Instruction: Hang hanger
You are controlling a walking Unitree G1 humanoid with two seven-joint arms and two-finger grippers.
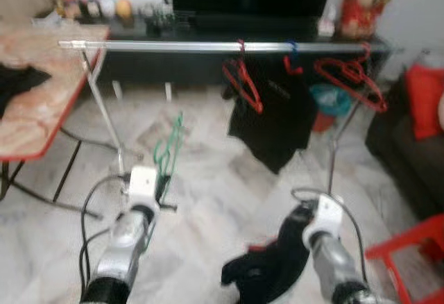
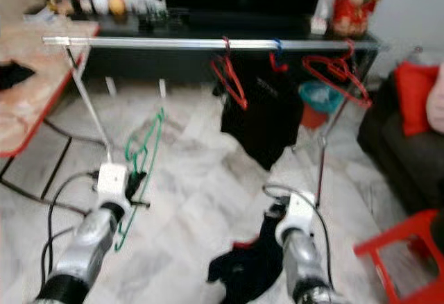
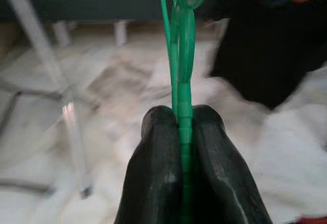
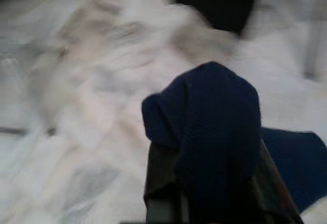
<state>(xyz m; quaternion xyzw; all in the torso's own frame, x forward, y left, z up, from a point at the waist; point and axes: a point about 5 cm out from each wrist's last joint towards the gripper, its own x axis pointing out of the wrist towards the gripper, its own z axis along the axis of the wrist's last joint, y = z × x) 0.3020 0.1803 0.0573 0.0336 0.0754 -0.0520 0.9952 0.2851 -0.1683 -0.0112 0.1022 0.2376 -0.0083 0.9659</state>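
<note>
1. Left eye view: the left gripper (image 1: 164,187) is in front of the robot, low and to the left, holding a thin green plastic hanger (image 1: 168,153).
2. Left wrist view: both black fingers (image 3: 159,173) are pressed tight on the hanger's green bar, no gap btwn them.
3. Hanger's long axis runs roughly vertical, slightly tilted; it rises from the fingers toward the rail, and in the right eye view part of it also drops below the grip.
4. Hanger is well below and apart from the silver metal clothes rail (image 1: 208,46), which spans the scene horizontally on slanted metal legs.
5. Right gripper (image 1: 300,229) sits low on the right w/ a dark navy cloth (image 4: 219,132) draped over it. Fingers are covered by the cloth, so can't tell how far apart they are.
6. On the rail's right half: red plastic hangers (image 1: 243,82) and a black garment (image 1: 277,120) hanging down.
7. Floor is pale marble tile (image 1: 208,179).
8. Left edge: a table w/ a red rim (image 1: 41,120). Behind the rail: a black TV unit (image 1: 208,23) carrying small items, blurred. Far right: a dark sofa w/ a red cushion (image 1: 424,99), and a red stool (image 1: 409,255) near the bottom corner.
</note>
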